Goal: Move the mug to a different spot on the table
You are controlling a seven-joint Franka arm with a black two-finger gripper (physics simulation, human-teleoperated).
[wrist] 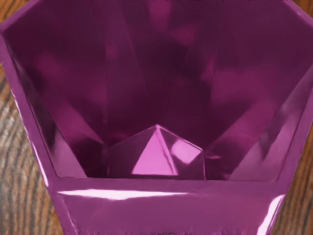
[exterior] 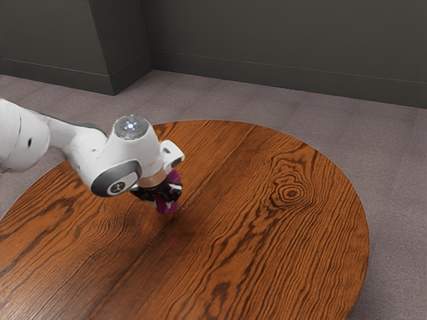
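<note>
Well, early days | mug [exterior: 168,203] sits tucked right under the end effector [exterior: 160,195], over the bench [exterior: 287,227] toward the exterior view's left | grip: can't tell if it's clamped or loose | relocating looks not done yet

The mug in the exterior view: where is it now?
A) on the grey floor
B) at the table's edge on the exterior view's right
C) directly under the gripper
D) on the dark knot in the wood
C: the purple mug shows right beneath the gripper, over the wooden table.
</note>
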